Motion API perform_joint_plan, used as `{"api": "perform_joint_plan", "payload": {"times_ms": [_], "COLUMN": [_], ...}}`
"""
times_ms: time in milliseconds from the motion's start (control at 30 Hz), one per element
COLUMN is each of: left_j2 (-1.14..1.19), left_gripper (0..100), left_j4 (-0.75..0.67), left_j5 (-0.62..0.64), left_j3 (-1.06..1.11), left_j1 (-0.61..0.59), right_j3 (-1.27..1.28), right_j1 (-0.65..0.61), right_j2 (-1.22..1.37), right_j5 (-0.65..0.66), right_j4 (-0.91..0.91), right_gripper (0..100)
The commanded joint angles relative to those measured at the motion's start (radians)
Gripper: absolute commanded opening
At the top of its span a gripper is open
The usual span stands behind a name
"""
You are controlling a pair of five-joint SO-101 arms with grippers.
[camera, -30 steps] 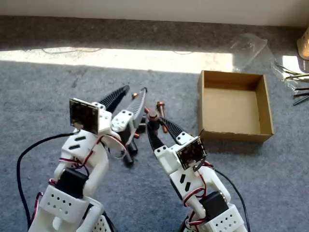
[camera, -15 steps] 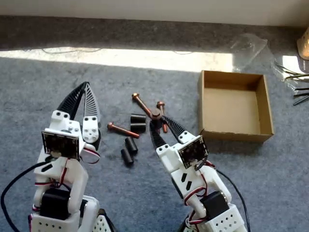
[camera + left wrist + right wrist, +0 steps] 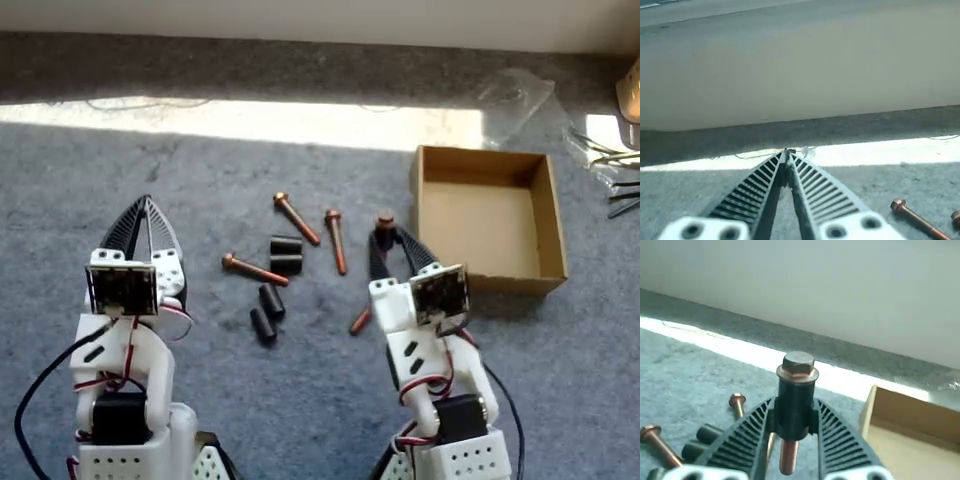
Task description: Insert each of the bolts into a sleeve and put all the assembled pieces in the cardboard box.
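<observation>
**Item 1: left tool**. Clenched, tips pressed together w/ nothing btwn them. Sat over bare grey tabletop at the left of the high view, well apart from the loose parts. Its own wrist view showed one bolt and the head of a second lying off to the side.

**Item 2: right tool**. Grasping the assembled piece, i.e. a black sleeve w/ a copper bolt through it. Piece stood upright btwn the fingers, hex head above the sleeve and shank end poking out below. In the high view it was just beside the left side of the cardboard box, outside the wall.

**Item 3: cardboard box.** Open-topped, brown, at the right of the tabletop, w/ its floor in plain sight.

**Item 4: loose bolts, qty 4, copper, all lying flat.**
- First bolt: diagonal, above the sleeves.
- Second bolt: near-vertical, btwn the sleeves and the right tool.
- Third bolt: left of the sleeves, tip near them.
- Fourth bolt: beside the right arm, partly hidden by it.

**Item 5: loose sleeves, qty 4, black, mid-tabletop.**
- Upper pair: side by side, touching.
- Lower pair: side by side, staggered, just below the upper pair.

**Item 6: misc.**
- Clear plastic bag: beyond the box.
- Cables: at the right edge.
- Sunlit strip: across the far tabletop.
</observation>
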Motion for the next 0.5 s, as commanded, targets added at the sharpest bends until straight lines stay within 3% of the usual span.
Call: {"api": "perform_joint_plan", "payload": {"times_ms": [0,267,467], "left_j2": [-0.01,-0.01,-0.01], "left_gripper": [1,1,1], "left_j4": [0.003,0.005,0.032], "left_j5": [-0.002,0.0,0.0], "left_j3": [0.025,0.18,0.216], "left_j1": [-0.021,-0.019,-0.019], "right_j3": [-0.035,-0.297,-0.506], "right_j1": [0.062,0.096,0.097], "right_j2": [-0.007,0.021,0.344], "right_j5": [0.0,0.005,0.006], "right_j4": [0.128,0.349,0.36], "right_gripper": [0.5,0.5,0.5]}}
